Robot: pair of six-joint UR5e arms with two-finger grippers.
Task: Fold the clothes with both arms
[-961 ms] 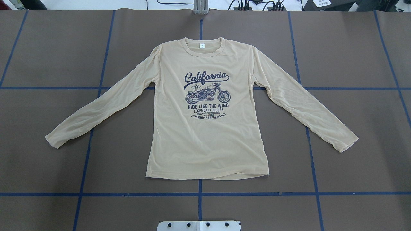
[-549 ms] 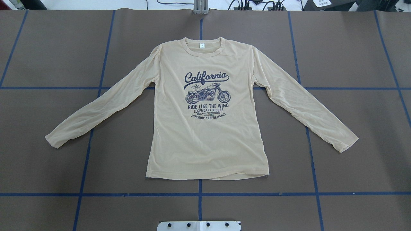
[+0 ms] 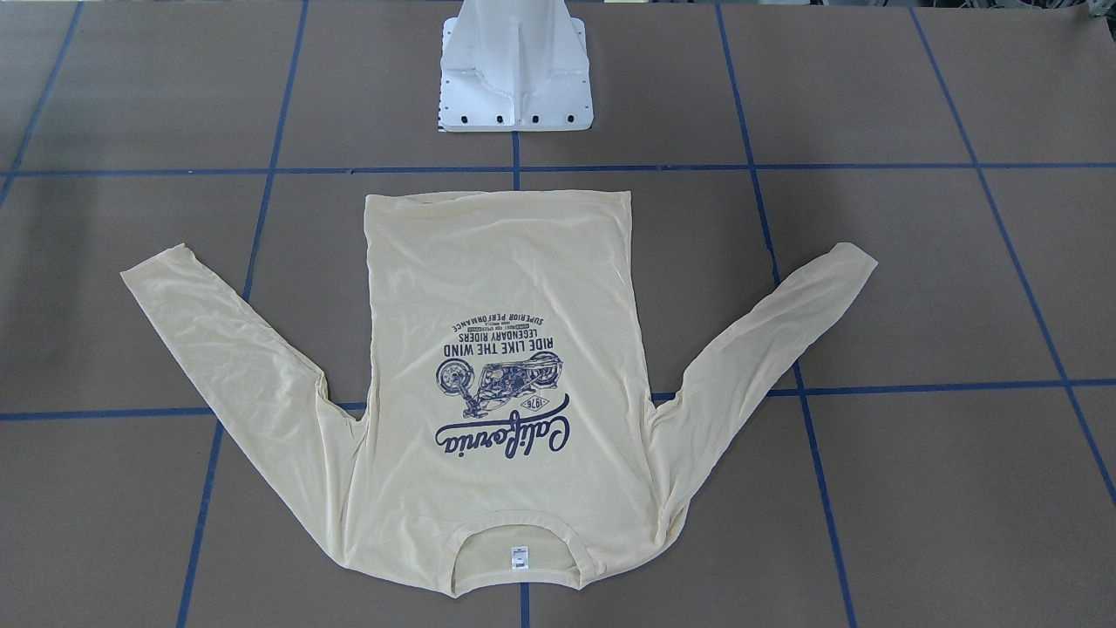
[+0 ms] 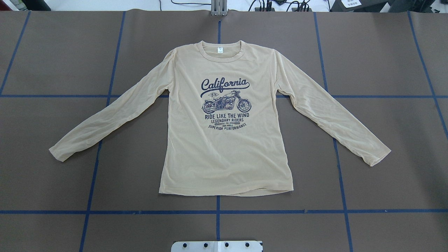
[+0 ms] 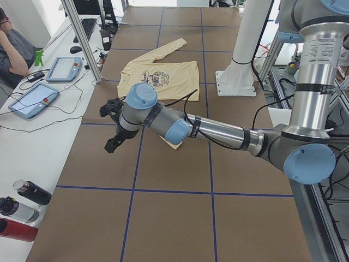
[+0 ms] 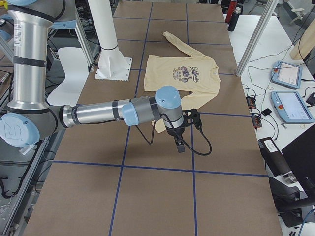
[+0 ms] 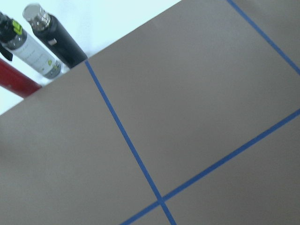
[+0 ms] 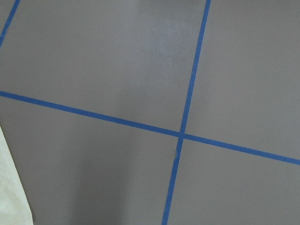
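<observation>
The pale yellow long-sleeved shirt point(image 4: 224, 154) lies flat, print side up, in the middle of the brown table, sleeves spread out and down on both sides. Its collar with the white label point(image 4: 220, 49) is on the far side from the robot. It also shows in the front-facing view point(image 3: 497, 279). Neither arm shows in the overhead or front-facing views. In the exterior left view my left gripper point(image 5: 111, 143) hangs over bare table beyond the sleeve end. In the exterior right view my right gripper point(image 6: 179, 142) hangs just past the other sleeve. I cannot tell whether either is open or shut.
The white pedestal base point(image 3: 514, 78) stands just behind the shirt's hem. Blue tape lines point(image 4: 217, 211) cross the table. Several bottles point(image 7: 42, 37) stand at the table's left end. Tablets and cables point(image 6: 290, 103) lie on the white bench across the table.
</observation>
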